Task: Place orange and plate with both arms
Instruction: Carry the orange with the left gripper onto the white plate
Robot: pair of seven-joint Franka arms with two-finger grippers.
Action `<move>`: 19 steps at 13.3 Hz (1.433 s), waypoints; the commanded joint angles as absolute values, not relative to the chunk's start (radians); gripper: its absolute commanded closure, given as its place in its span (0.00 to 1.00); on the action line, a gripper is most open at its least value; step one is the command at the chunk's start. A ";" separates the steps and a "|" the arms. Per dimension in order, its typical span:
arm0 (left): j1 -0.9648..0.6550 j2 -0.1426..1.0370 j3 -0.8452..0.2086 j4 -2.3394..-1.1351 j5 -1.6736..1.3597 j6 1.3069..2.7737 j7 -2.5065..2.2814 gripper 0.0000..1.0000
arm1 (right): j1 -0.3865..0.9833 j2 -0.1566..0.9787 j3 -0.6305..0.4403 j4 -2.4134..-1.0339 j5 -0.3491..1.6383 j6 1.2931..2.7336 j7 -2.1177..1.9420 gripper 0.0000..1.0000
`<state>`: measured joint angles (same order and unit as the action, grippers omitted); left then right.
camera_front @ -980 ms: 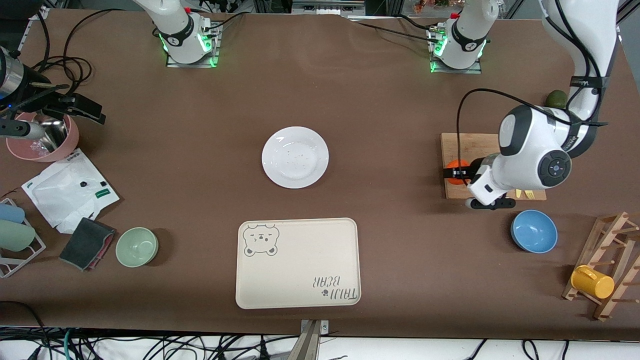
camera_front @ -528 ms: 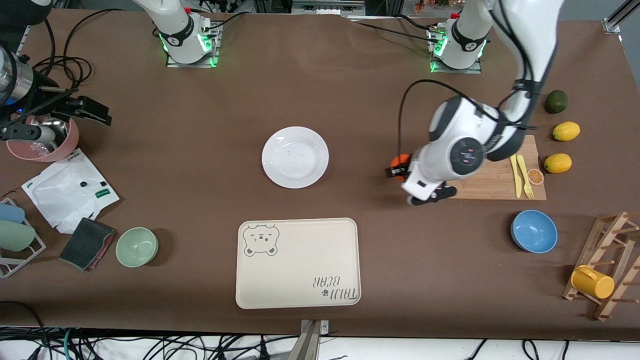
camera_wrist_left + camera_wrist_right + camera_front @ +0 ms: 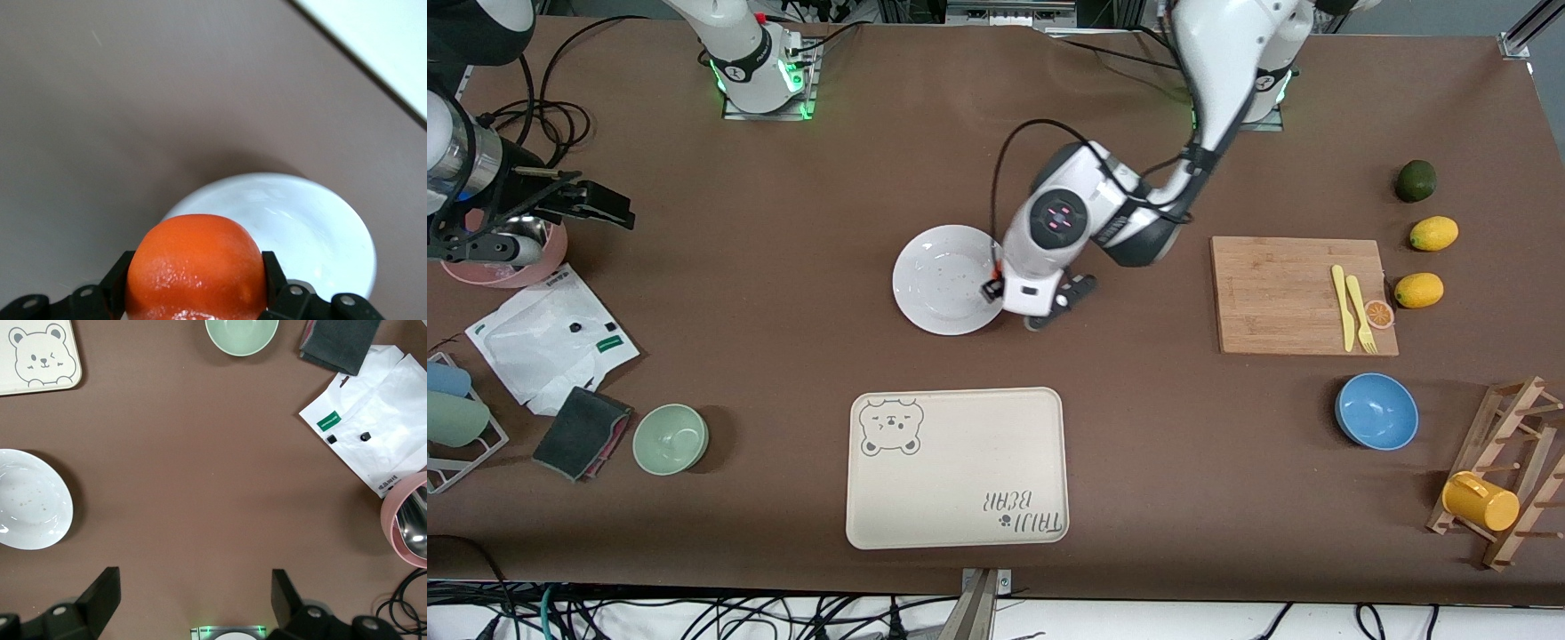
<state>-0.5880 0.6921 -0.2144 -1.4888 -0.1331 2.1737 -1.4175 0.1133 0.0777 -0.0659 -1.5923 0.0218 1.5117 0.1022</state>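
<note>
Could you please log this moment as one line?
left gripper: holding orange over plate rim | right gripper: open, waiting

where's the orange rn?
The orange is gripped in the left claw, held up over the rim of the white plate on the side toward the left arm's end of the table.

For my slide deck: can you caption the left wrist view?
Left gripper shut on the small round orange, carried over the round white plate's rim.
</note>
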 commanded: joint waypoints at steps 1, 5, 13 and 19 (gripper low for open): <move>-0.667 0.774 -0.192 -1.442 -0.138 2.302 -1.566 0.87 | 0.114 0.103 -0.069 -1.588 0.028 1.488 0.078 0.00; -0.713 0.856 -0.175 -1.419 -0.121 2.445 -1.612 0.86 | 0.112 0.121 -0.069 -1.586 0.034 1.465 0.084 0.00; -0.729 0.829 -0.150 -1.420 0.024 2.413 -1.612 0.00 | 0.106 0.262 -0.071 -1.600 0.345 1.523 -0.030 0.00; -0.643 0.648 -0.150 -1.417 0.107 1.917 -1.432 0.00 | 0.113 0.215 -0.043 -1.933 0.544 1.854 -0.268 0.00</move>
